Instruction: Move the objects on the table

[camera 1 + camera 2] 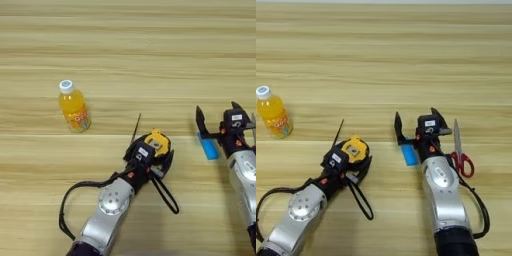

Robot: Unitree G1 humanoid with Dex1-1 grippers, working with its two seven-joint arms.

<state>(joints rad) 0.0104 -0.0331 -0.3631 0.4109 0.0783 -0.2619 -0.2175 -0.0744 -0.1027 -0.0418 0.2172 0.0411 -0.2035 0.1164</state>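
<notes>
- left pincer [152, 152] closed around the yellow-black tape measure [156, 142], mid-bench, black strap [165, 192] trailing toward the robot; can't tell if the measure is lifted or resting on the bench [125, 50]
- thin dark stick [135, 128] lies just beyond the measure, free
- orange-juice bottle [73, 106] upright, well left of the measure, nothing touching it
- right pincer [416, 122] spread open, holding nothing, left finger's base above the far end of the blue bar [409, 154]
- red-handled scissors [460, 152] flat just right of the right arm
- progress guess: one object in hand, mid-move; bar looks next up but not gripped; bottle, stick, scissors left
</notes>
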